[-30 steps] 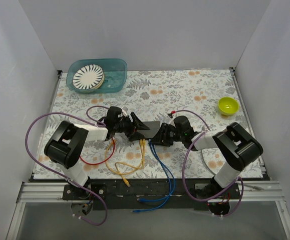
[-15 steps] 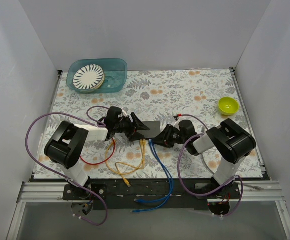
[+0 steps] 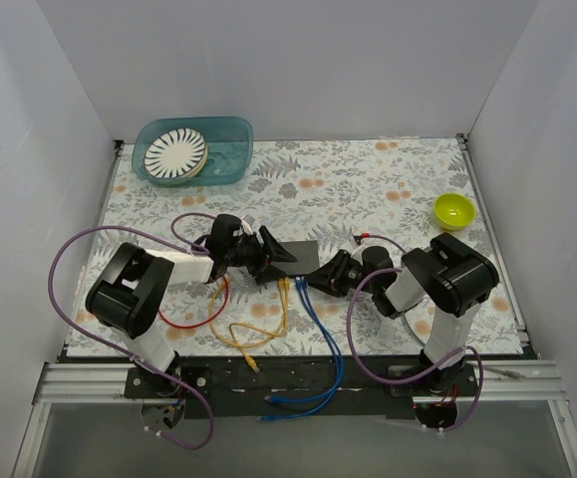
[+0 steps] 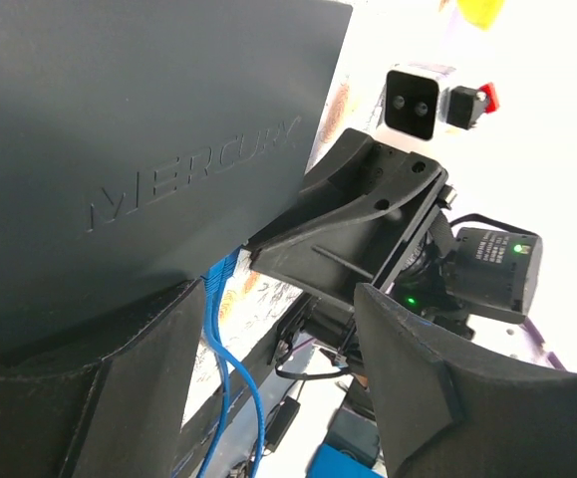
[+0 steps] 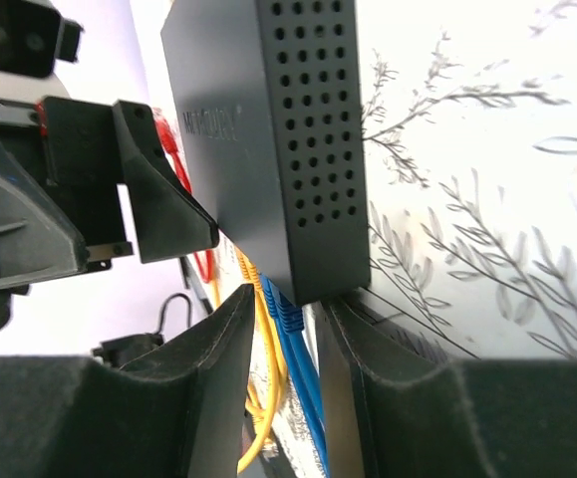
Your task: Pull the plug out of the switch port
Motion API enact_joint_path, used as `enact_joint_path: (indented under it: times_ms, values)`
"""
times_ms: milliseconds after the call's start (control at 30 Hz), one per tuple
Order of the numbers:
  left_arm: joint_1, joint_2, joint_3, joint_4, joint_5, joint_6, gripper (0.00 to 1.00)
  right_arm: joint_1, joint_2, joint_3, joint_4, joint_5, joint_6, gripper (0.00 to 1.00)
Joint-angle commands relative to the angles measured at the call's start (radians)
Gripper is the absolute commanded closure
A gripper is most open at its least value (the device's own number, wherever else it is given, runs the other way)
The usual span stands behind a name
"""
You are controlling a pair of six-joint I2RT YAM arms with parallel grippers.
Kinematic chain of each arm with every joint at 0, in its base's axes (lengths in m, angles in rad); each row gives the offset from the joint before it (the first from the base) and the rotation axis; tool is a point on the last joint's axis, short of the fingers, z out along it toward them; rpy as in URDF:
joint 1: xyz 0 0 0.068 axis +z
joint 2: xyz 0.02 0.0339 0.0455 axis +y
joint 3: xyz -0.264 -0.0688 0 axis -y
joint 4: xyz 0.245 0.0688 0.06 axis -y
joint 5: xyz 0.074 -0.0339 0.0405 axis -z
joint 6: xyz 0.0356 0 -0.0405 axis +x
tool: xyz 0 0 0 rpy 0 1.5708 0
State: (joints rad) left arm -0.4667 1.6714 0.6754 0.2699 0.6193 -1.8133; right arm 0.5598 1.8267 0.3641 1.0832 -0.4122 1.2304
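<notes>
The switch [image 3: 303, 253] is a flat black box lying mid-table; it also shows in the left wrist view [image 4: 148, 149] and the right wrist view [image 5: 268, 129]. Blue plugs [image 5: 290, 317] and a yellow plug [image 5: 251, 271] sit in sockets on its near edge [image 3: 301, 283]. My right gripper [image 3: 321, 273] is at that edge, its jaws [image 5: 286, 304] narrowly parted around the blue plugs. My left gripper [image 3: 271, 259] is at the switch's left end, jaws wide apart [image 4: 278, 304]. One of its fingers [image 4: 99, 388] lies against the switch.
A teal tub [image 3: 230, 139] holding a striped plate [image 3: 175, 152] stands at the back left. A green bowl [image 3: 453, 210] is at the right. Yellow [image 3: 253, 334], red [image 3: 193, 319] and blue [image 3: 330, 349] cables trail toward the table's near edge.
My right gripper has turned a little, staying by the switch's near edge at the blue plugs. The left gripper and the switch have stayed put.
</notes>
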Motion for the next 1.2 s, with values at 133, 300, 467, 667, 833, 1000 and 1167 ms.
enact_joint_path:
  times_ms: [133, 300, 467, 667, 833, 1000, 1167]
  values:
    - [0.000, -0.012, -0.048, -0.104, -0.047, 0.043, 0.38, -0.014, 0.052, -0.021, 0.133, 0.023, 0.072, 0.60]
    - [0.000, -0.009, -0.043, -0.100, -0.049, 0.040, 0.38, -0.014, 0.052, 0.042, 0.032, 0.003, 0.031, 0.61]
    - [-0.001, -0.002, -0.037, -0.100, -0.050, 0.037, 0.38, -0.012, 0.048, 0.105, -0.094, -0.017, -0.037, 0.63]
    - [0.000, 0.002, -0.033, -0.097, -0.052, 0.035, 0.38, -0.015, 0.051, 0.093, -0.079, -0.020, -0.029, 0.74]
    - [0.000, -0.001, -0.031, -0.097, -0.050, 0.031, 0.38, -0.015, 0.065, 0.067, -0.014, -0.036, -0.005, 0.95]
    - [-0.001, 0.001, -0.001, -0.072, -0.032, -0.003, 0.37, -0.015, 0.060, 0.071, -0.054, -0.065, -0.037, 0.99]
    - [-0.026, 0.071, 0.059, -0.057, -0.032, -0.015, 0.37, -0.014, 0.034, 0.150, -0.334, -0.089, -0.216, 0.99]
